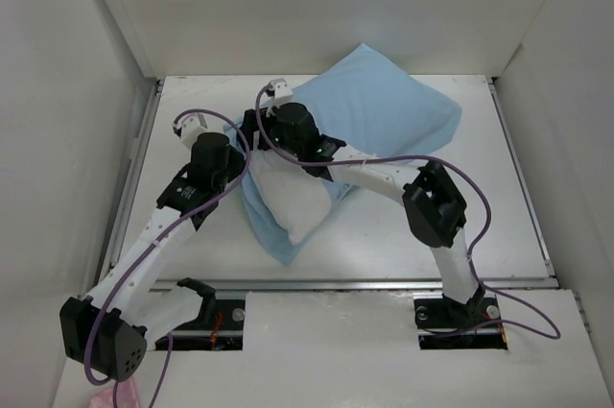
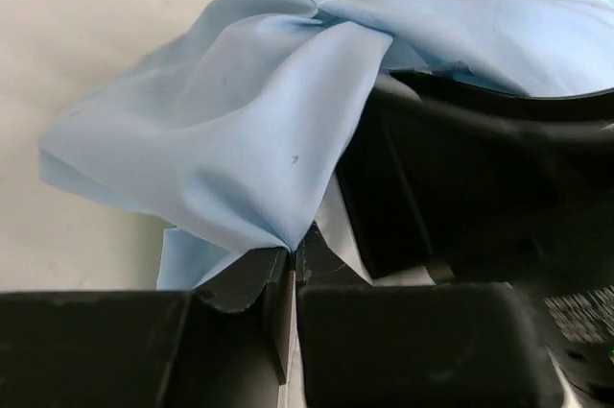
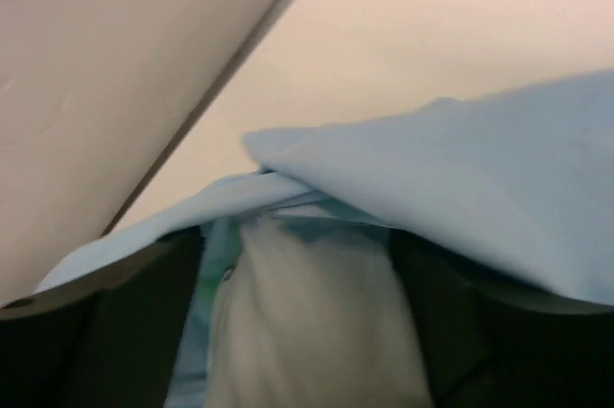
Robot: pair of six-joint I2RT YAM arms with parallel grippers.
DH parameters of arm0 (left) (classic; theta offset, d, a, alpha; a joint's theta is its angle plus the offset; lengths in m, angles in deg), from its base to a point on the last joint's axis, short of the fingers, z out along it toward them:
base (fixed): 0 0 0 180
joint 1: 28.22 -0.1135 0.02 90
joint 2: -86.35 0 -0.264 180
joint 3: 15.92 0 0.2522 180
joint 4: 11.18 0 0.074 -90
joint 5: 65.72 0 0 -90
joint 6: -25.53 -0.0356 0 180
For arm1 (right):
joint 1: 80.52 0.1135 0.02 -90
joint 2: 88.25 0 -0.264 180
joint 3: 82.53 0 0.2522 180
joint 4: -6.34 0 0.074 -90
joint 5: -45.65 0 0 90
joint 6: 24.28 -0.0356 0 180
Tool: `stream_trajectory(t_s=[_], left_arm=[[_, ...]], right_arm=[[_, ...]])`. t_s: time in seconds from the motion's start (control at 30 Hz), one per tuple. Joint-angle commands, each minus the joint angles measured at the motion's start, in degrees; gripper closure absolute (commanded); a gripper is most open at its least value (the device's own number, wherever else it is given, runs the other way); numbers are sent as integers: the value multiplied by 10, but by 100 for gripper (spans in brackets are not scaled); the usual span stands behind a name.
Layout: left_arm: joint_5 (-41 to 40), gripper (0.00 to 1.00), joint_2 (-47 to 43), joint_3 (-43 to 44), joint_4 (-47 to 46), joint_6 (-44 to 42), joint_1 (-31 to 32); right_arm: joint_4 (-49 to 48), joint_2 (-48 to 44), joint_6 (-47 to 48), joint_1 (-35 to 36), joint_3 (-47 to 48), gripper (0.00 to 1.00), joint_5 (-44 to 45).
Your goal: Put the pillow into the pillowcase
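Looking at your left gripper (image 2: 291,259), you see its jaws pinched shut on an edge of the thin, limp light-blue fabric pillowcase (image 2: 240,120). Your right gripper (image 3: 307,283) is spread wide, a finger either side of the plump white stuffed pillow (image 3: 317,331), whose near end pokes out of the case mid-table.

I work boxed in by plain white panels: a left wall (image 1: 58,120), a back wall (image 1: 326,5) and a right wall (image 1: 576,139) rise around my white tabletop (image 1: 384,235). Soft light leaves a pale glare on the back wall. A metal rail (image 1: 336,284) runs along the tabletop's near edge, and a pink scrap (image 1: 120,396) shows beyond the near-left corner.
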Motion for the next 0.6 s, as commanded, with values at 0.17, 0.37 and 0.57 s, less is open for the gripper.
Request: stream_trajectory(t_s=[0.17, 0.37, 0.57], left_arm=[[-63, 100, 13, 15, -50, 7, -2], [-63, 100, 19, 15, -55, 2, -2], [-36, 100, 19, 15, -67, -4, -2]], right_arm=[[59, -173, 222, -20, -34, 0, -224], [197, -277, 338, -20, -78, 0, -186], [252, -206, 337, -1, -57, 0, -301]])
